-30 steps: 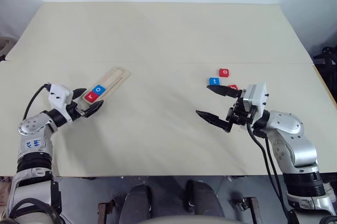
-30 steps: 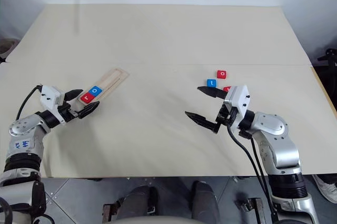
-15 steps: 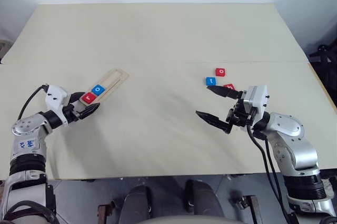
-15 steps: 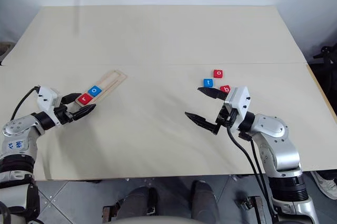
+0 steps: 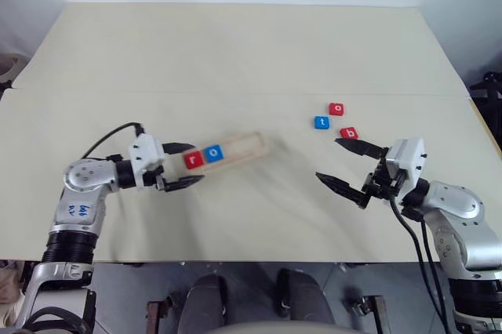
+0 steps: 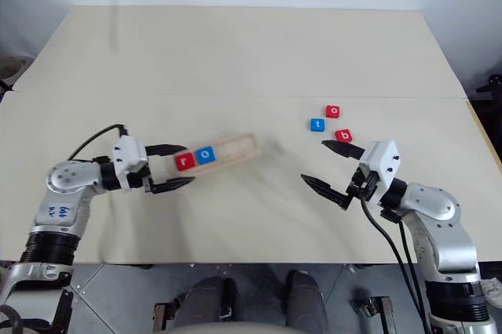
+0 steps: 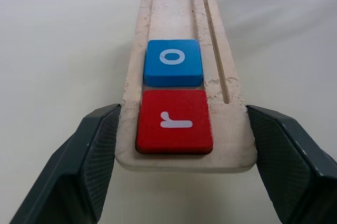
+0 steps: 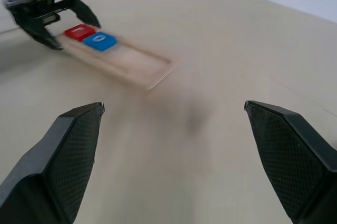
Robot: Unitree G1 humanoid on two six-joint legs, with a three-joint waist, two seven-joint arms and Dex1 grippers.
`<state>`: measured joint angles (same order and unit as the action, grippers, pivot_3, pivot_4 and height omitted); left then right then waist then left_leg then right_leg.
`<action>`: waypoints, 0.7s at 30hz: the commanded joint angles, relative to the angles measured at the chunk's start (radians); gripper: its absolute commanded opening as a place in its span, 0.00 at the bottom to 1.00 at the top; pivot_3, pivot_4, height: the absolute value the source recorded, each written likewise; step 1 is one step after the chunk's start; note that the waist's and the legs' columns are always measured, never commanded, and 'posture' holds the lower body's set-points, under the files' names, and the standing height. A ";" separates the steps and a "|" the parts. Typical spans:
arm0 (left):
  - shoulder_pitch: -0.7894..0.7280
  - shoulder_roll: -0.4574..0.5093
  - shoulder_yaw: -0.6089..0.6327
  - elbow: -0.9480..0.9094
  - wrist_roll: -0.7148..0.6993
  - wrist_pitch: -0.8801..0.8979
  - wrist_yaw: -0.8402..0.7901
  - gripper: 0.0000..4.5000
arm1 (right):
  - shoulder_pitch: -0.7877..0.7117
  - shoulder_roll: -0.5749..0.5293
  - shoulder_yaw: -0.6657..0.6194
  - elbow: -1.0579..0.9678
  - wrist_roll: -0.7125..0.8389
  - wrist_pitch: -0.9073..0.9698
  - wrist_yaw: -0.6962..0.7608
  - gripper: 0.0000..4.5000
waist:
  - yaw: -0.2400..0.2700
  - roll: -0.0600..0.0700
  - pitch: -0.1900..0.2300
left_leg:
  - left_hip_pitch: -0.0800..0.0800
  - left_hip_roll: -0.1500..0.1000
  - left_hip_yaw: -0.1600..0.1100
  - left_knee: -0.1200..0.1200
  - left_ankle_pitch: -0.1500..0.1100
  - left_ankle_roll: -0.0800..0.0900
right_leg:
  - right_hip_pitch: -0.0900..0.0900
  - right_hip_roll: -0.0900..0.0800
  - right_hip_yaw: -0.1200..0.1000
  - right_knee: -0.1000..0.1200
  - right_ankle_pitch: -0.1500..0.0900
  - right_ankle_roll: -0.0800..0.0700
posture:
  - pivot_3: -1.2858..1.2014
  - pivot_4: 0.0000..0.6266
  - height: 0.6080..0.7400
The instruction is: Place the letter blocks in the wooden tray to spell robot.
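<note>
While L fingers clamp wooden tray, R fingers gape empty.

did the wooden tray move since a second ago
Yes. The wooden tray has slid and swung toward the loose blocks, with the left claw at its r end.

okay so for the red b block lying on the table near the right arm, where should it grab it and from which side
Judging from how it lies, the b block is best pinched across two opposite side edges, coming from above. It is a thin tile lying flat on the table, so only its edges offer grip. The blue t and red o lie apart from it, leaving room. The right end effector is open beside it.
</note>
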<state>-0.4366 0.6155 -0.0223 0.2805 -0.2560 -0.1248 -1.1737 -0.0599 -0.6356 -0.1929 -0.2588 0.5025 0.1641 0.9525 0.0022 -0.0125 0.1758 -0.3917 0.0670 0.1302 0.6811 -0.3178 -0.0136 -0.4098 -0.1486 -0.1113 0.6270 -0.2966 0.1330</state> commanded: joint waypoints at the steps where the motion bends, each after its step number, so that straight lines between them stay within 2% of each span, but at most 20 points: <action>1: -0.078 -0.031 -0.081 -0.005 0.029 -0.048 -0.076 0.75 | 0.075 -0.033 -0.080 -0.091 0.034 0.018 -0.012 1.00 | 0.002 0.000 0.000 | 0.000 0.000 0.000 0.000 0.000 0.000 | 0.000 0.000 0.000 0.000 0.000 0.000 | 0.52 0.24 1.00; 7: -0.197 -0.097 -0.194 0.202 0.135 -0.106 -0.108 0.75 | 0.235 -0.045 -0.168 -0.165 0.042 0.032 -0.027 1.00 | 0.007 0.000 0.000 | 0.000 0.000 0.000 0.000 0.000 0.000 | 0.000 0.000 0.000 -0.001 0.000 0.000 | 0.52 0.24 1.00; 12: -0.262 -0.158 -0.215 0.327 0.184 -0.110 -0.062 0.75 | 0.328 -0.031 -0.220 -0.192 0.046 0.027 -0.043 1.00 | 0.016 0.000 0.000 | 0.000 -0.001 0.000 0.001 0.000 0.000 | 0.001 0.000 0.000 -0.001 0.000 0.000 | 0.52 0.24 1.00; 17: -0.281 -0.191 -0.202 0.369 0.194 -0.063 -0.004 0.75 | 0.373 -0.020 -0.241 -0.192 0.050 0.013 -0.048 1.00 | 0.023 -0.001 0.000 | 0.001 -0.001 -0.001 0.002 0.000 0.001 | 0.002 0.000 0.000 -0.002 0.000 0.001 | 0.52 0.24 1.00; 21: -0.265 -0.186 -0.204 0.341 0.174 -0.051 -0.042 0.75 | 0.380 -0.018 -0.243 -0.177 0.050 0.003 -0.043 1.00 | 0.023 0.000 0.000 | 0.001 -0.001 -0.001 0.002 0.000 0.001 | 0.002 0.000 0.000 -0.002 0.000 0.000 | 0.52 0.24 1.00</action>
<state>-0.7153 0.4266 -0.2205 0.6334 -0.0941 -0.1895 -1.2122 0.3200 -0.6587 -0.4023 -0.4247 0.5359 0.1933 0.9061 0.0248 -0.0129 0.1755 -0.3903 0.0664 0.1290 0.6829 -0.3182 -0.0127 -0.4073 -0.1488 -0.1110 0.6249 -0.2964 0.1335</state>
